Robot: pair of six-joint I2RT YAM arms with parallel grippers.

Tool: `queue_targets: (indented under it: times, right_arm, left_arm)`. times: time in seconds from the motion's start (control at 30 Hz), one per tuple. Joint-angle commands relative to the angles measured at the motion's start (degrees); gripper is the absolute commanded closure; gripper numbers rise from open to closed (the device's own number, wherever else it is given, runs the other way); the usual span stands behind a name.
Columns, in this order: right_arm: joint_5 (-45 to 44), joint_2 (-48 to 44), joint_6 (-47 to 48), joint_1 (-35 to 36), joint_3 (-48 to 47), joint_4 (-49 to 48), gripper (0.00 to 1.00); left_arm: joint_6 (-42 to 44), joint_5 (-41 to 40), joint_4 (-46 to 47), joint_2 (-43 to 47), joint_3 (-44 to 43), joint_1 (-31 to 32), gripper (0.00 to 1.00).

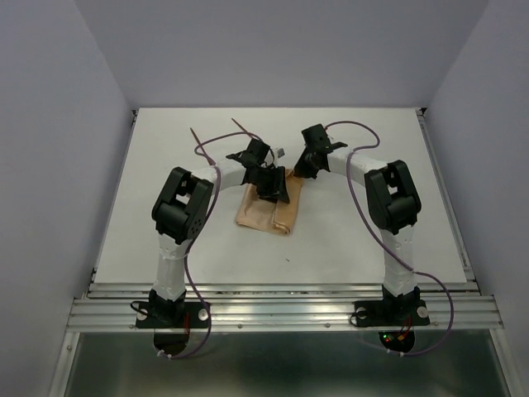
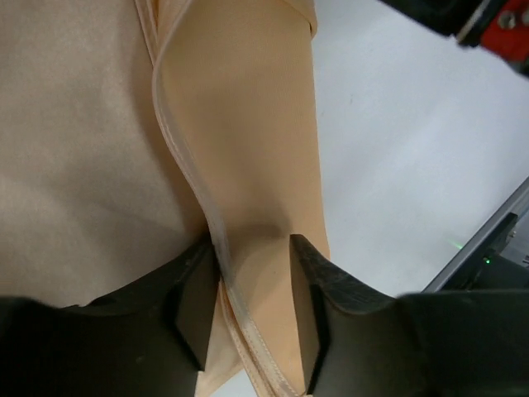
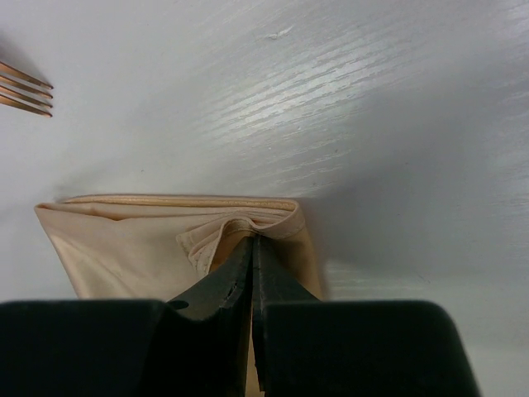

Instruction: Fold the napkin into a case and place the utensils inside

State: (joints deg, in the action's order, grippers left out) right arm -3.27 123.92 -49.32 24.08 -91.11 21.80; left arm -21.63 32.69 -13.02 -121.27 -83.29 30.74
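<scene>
The tan napkin [image 1: 266, 213] lies folded into an oblong mid-table. My left gripper [image 1: 271, 185] hangs over its far end. In the left wrist view its jaws [image 2: 252, 310] stand apart astride a raised hemmed fold of the napkin [image 2: 240, 124], and the hem brushes the left finger [image 2: 194, 302]. My right gripper [image 1: 307, 165] is at the napkin's far right corner. Its jaws [image 3: 254, 244] are shut, pinching a lifted layer of the napkin [image 3: 132, 240]. Two thin reddish utensils [image 1: 197, 137] [image 1: 245, 126] lie on the table behind the napkin. Fork tines [image 3: 25, 87] show in the right wrist view.
The white table [image 1: 372, 240] has raised rails at the left, right and near edges [image 1: 281, 302]. Purple cables [image 1: 364, 132] loop from both arms over the far part of the table. Grey walls enclose the sides and back.
</scene>
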Motion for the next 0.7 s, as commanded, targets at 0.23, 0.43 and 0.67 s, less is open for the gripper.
queue_targets:
  times: [0.23,0.43,0.67]
  right_arm:
    - [-2.2,3.0,1.7,0.5,0.6,2.7,0.94]
    - [-1.8,2.4,2.6,0.5,0.8,2.7,0.94]
    - [-1.5,1.5,3.3,0.5,1.3,2.7,0.94]
  left_arm:
    - [0.1,-7.7,-4.8,13.8,7.5,-0.6,0.47]
    - [-2.0,-9.6,-2.8,15.3,11.6,-3.0,0.56]
    - [-3.5,-13.1,-0.2,13.6,17.5,-3.3,0.96]
